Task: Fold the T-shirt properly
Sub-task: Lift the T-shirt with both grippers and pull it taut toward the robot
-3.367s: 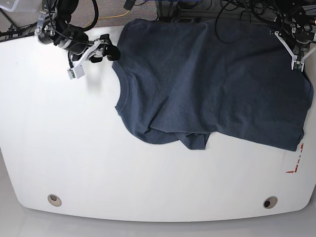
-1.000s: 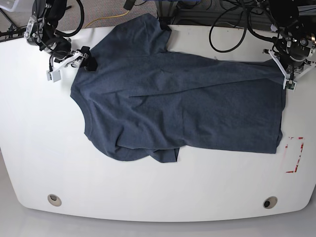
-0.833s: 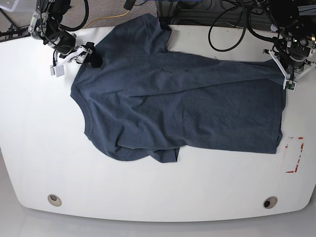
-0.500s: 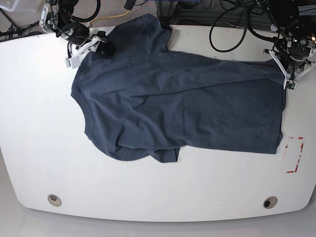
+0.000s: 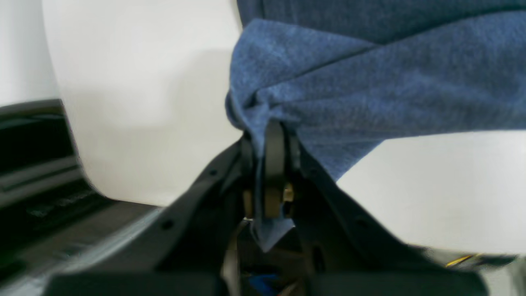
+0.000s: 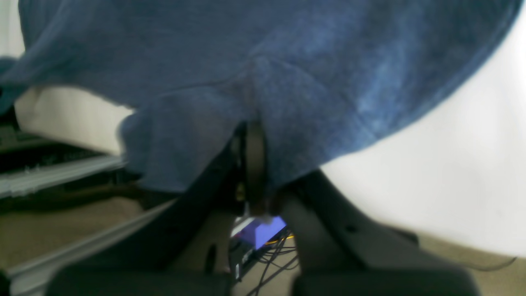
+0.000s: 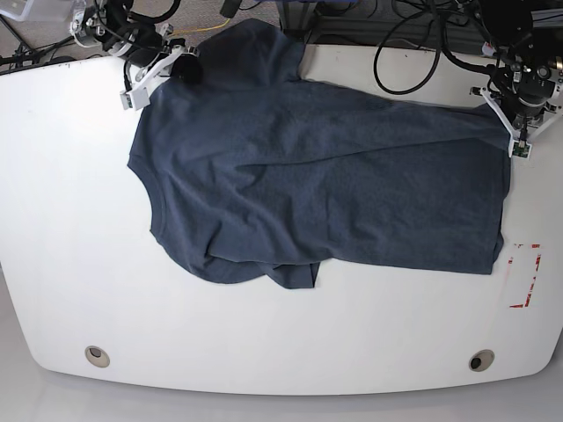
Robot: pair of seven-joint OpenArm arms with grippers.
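Folding step, I judge. T-shirt (image 7: pixel 325 185) lies plain side up across the far tabletop (image 7: pixel 79 264). Left fingers (image 5: pixel 271 135) and right fingers (image 6: pixel 252 131) both pinched on shirt cloth. Next: drag shirt toward near side.

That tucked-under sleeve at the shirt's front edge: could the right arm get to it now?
Probably not yet. The right gripper is shut on the T-shirt at the far edge, and the tucked sleeve lies across the shirt; it would have to let go first.

A lab: white table (image 7: pixel 79 220), tangled cables (image 7: pixel 413 44), carpet floor (image 6: pixel 61 222).
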